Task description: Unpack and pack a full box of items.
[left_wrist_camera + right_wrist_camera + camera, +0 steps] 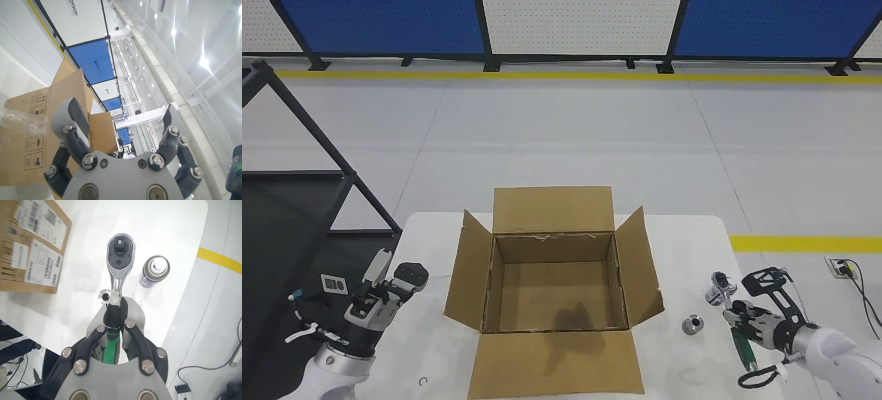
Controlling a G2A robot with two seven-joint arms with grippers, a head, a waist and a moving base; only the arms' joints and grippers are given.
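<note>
The open cardboard box stands in the middle of the white table, flaps spread, with nothing visible inside. My right gripper is shut on a ratchet wrench by its green handle, over the table right of the box. In the top view that gripper sits near the table's right front corner. A spray can stands upright beside the wrench head. My left gripper is open and holds nothing, left of the box; the top view places it at the table's left edge.
A small round metal socket lies on the table between the box and the right gripper. A scrap of clear plastic film lies near the box's left side. A black metal rack stands left of the table. Cables lie on the floor at the right.
</note>
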